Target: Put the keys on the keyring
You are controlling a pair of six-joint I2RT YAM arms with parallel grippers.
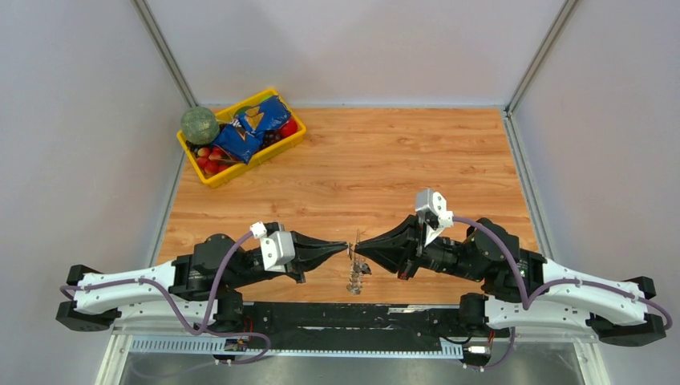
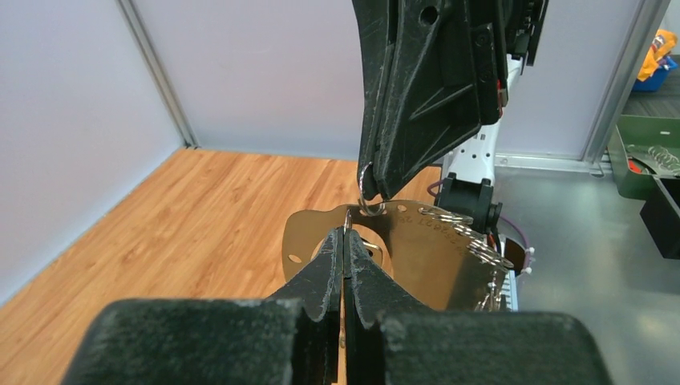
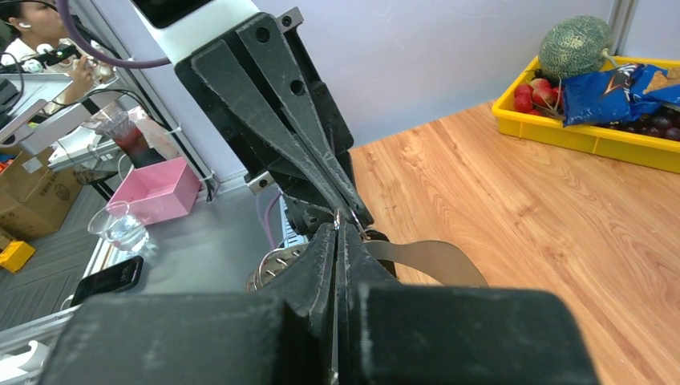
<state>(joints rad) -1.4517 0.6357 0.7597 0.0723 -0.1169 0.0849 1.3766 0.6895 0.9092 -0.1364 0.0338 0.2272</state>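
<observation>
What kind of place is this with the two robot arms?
Probably a robot lab's test booth. Plain grey wall panels fence in a wood-grain table holding a yellow plastic bin of food, and a person sits beyond at a cluttered workbench.

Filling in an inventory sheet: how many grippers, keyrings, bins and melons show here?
grippers: 2, the left gripper and the right gripper
keyring: 1
yellow bin: 1
green melon: 1
Total: 5
</observation>
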